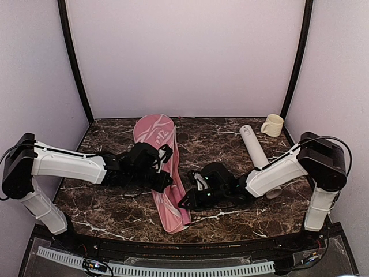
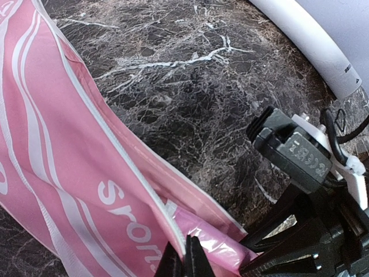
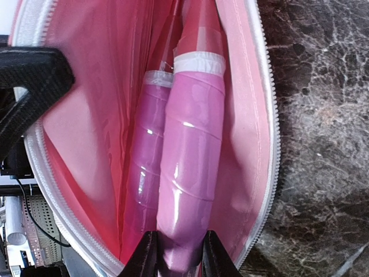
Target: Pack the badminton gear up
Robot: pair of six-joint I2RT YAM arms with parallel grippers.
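Lengthwise racquet cover (image 1: pixel 154 133), upper centre to lower centre.
One edge pinched by left end effector (image 2: pixel 184 258); right end effector (image 3: pixel 179 254) grips a pink handle (image 3: pixel 190 167).

A dark marble-patterned table (image 1: pixel 219 138) with white veins; a pink racquet cover (image 1: pixel 154 131) lies left of centre, its wide end toward the far wall; a white tube (image 1: pixel 253 147) lies on its side at the right; a cream mug (image 1: pixel 273 125), apparently upright, stands just beyond it.
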